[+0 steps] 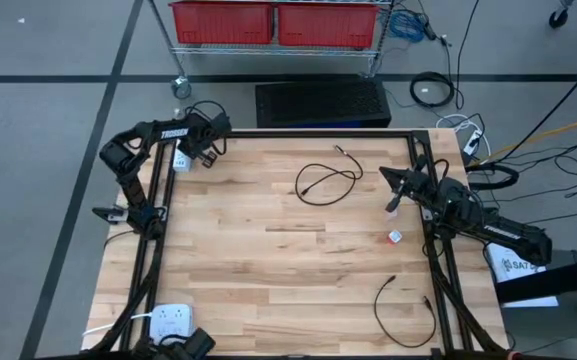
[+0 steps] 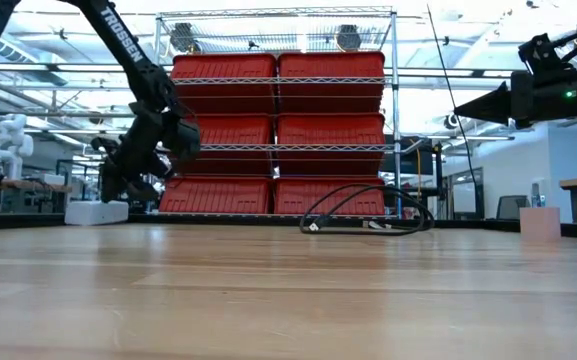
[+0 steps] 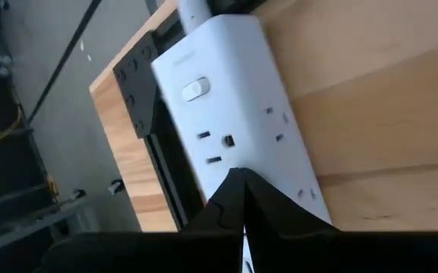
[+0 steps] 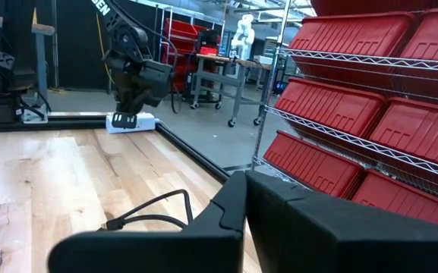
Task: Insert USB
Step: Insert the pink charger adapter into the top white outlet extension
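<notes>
My left gripper (image 1: pixel 196 148) is at the far left corner of the light wooden table (image 1: pixel 268 270), right over the white plastic power strip (image 3: pixel 234 121). Its fingers are pressed together and hold nothing. The thin black USB cable (image 1: pixel 328 182) lies curled on the table between my arms. My right gripper (image 1: pixel 390 180) hangs above the right side, fingers closed tight and empty.

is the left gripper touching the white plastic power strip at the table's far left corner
Cannot tell. In the left wrist view the shut left gripper overlaps the white power strip, but no view shows contact or a gap plainly.
</notes>
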You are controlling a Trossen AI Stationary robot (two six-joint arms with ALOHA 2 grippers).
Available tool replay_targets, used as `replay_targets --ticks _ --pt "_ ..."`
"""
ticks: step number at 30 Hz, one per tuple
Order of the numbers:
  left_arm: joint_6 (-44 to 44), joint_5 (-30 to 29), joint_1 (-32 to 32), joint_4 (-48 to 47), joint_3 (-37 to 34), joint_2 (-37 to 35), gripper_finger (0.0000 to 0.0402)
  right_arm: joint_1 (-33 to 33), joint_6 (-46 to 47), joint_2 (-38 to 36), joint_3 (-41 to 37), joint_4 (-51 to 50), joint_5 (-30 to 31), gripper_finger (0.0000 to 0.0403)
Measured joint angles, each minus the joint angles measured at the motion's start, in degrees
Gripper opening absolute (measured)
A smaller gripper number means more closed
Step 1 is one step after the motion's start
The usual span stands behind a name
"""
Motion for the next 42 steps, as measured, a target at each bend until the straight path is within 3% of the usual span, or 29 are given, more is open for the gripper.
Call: replay_targets --ticks 6,11,19,27,29,35,38,42 --pt "1.10 12.47 -4.35 0.83 -0.59 0.62 0.0004 -0.02 0.00 0.00 0.01 -0.04 0.04 0.0000" --pt "2.45 13.58 -7.98 4.35 -0.39 0.44 0.0004 0.00 0.00 0.00 0.01 -0.02 0.02 0.0000" --pt "3.05 11.19 -10.97 4.99 2.71 0.00 0.0004 0.00 0.00 0.00 0.00 0.00 0.00 0.0000" --pt "1.14 -5.77 -8.24 -2.61 12.47 -2.87 0.0007 -0.02 0.00 0.00 0.01 0.00 0.02 0.0000" --pt "1.43 -5.74 -5.52 -2.92 14.42 -3.72 0.0016 0.00 0.00 0.00 0.00 -0.01 -0.02 0.0000" --pt "1.84 7.49 1.19 -3.73 15.11 -4.66 0.0065 -0.02 0.00 0.00 0.00 -0.04 0.02 0.0000" --pt "0.26 6.74 2.46 -4.70 15.08 -4.69 0.0096 0.00 0.00 0.00 0.00 0.00 0.01 0.0000" --pt "-4.27 -0.97 3.34 -7.07 15.08 -4.69 0.0139 0.00 0.00 0.00 0.00 0.00 0.00 0.0000"
